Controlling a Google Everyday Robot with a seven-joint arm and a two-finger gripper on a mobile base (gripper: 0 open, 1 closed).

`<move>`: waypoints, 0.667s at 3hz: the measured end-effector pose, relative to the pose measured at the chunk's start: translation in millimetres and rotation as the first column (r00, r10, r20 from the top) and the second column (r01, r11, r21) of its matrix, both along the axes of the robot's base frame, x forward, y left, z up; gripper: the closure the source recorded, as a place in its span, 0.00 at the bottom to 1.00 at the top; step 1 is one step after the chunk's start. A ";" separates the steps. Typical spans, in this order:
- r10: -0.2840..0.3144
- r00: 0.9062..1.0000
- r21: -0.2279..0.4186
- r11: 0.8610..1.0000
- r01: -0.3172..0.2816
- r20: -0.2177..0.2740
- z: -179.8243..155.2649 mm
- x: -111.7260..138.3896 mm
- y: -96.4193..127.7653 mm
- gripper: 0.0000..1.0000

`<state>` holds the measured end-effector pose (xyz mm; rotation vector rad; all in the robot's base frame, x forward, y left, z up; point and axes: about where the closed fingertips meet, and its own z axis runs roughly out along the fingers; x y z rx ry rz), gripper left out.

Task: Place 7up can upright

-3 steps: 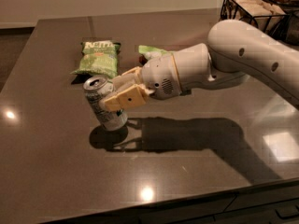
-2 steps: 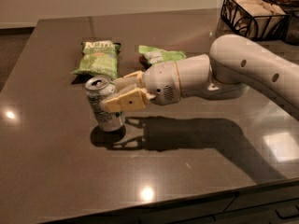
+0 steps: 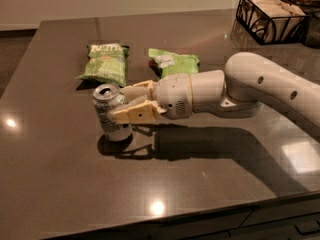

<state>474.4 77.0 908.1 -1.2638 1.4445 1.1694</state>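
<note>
The 7up can point(image 3: 111, 115), silver with an open top, stands upright on the dark table point(image 3: 60, 184), left of centre. My gripper point(image 3: 118, 104) reaches in from the right and is shut on the can. One cream finger point(image 3: 136, 113) lies across the can's front side. The other finger point(image 3: 136, 90) is behind it. The can's base meets its shadow on the tabletop.
Two flat green chip bags point(image 3: 106, 62) point(image 3: 175, 62) lie behind the can. A black wire basket point(image 3: 270, 18) stands at the back right corner. The table's front edge point(image 3: 165, 219) runs well below the can, and its left edge is near the can.
The white arm has dropped lower and stretched out more level over the table. The can has stayed in about the same spot in the gripper, now fully upright.
</note>
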 end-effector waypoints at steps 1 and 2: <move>-0.011 1.000 0.012 1.000 0.011 0.017 -3.3 0.7 0.3 0.82; -0.019 1.000 0.018 1.000 0.019 0.010 -7.3 2.3 0.5 0.59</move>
